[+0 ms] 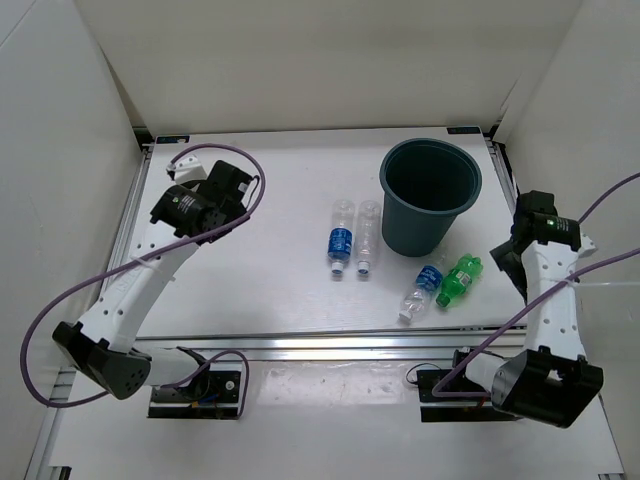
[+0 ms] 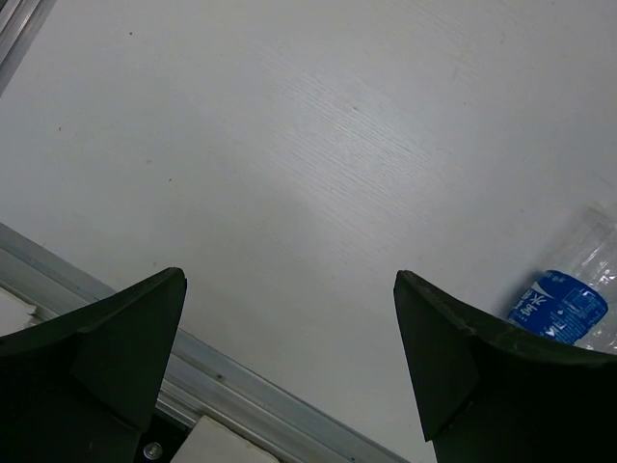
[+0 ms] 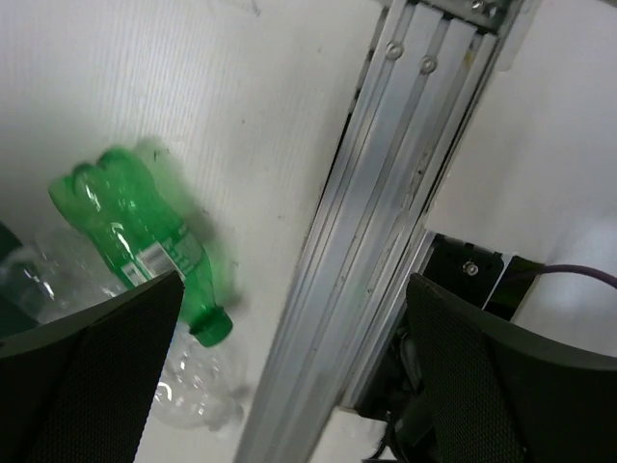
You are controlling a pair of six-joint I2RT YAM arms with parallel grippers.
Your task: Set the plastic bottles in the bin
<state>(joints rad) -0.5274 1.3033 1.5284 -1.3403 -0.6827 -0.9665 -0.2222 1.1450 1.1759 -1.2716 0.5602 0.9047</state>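
Both grippers are empty. The left gripper (image 2: pixel 289 280) has its jaws spread wide with nothing between them, hanging over the bare table (image 1: pixel 260 275) at the far left. The right gripper (image 3: pixel 296 282) is also spread wide with nothing held. It sits at the right edge of the table, partly over the aluminium rail (image 3: pixel 386 193).

The bin (image 1: pixel 428 238) stands upright, far right of centre. All four bottles lie on their sides on the table, outside it.
- A blue-label bottle (image 1: pixel 340 240) and a plain clear bottle (image 1: pixel 367 238) lie side by side just left of the bin, caps toward the arms. The blue-label one shows at the lower right edge of the left wrist view.
- A second blue-label bottle (image 1: pixel 420 292) and a green bottle (image 1: pixel 459 280) lie on the near side of the bin, just beside each other and apparently touching.

The green bottle is the one nearest the right gripper.
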